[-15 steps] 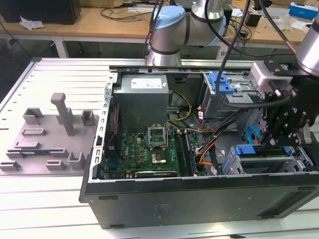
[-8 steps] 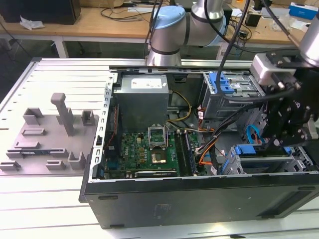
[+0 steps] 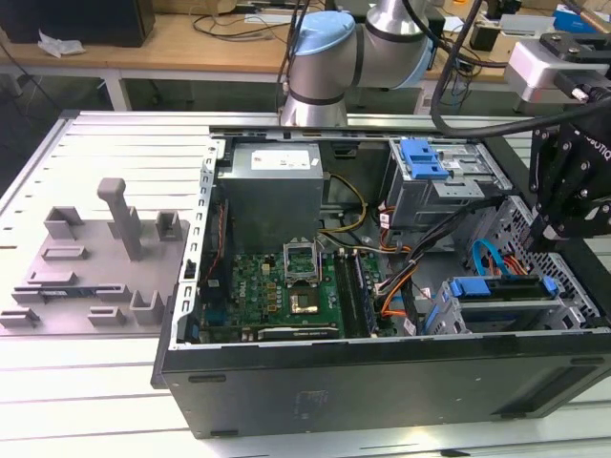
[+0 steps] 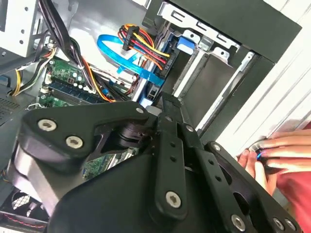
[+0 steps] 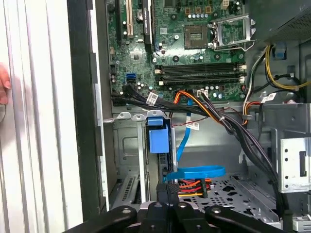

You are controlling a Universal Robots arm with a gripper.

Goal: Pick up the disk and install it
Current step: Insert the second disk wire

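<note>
1. The disk (image 3: 496,288), a flat silver drive in a bright blue plastic frame, sat in the metal drive cage (image 3: 573,277) at the front corner of the open black computer case (image 3: 382,382). In the first wrist view its blue tab (image 5: 158,138) stuck out of the slot.
2. The robot's black hand (image 3: 552,232) hung just above that cage. In the first wrist view its fingers (image 5: 168,191) were pressed together, with nothing between them as far as I could see.
3. A flat blue cable (image 5: 197,172) and a bunch of red, yellow and orange wires (image 4: 146,46) lay right beside the disk.
4. I think the picking up was done and the disk was in its slot. I could not tell if it was pushed all the way in.
5. A person's hand (image 4: 272,155) rested on the white ribbed surface (image 3: 95,382) beside the case.
</note>
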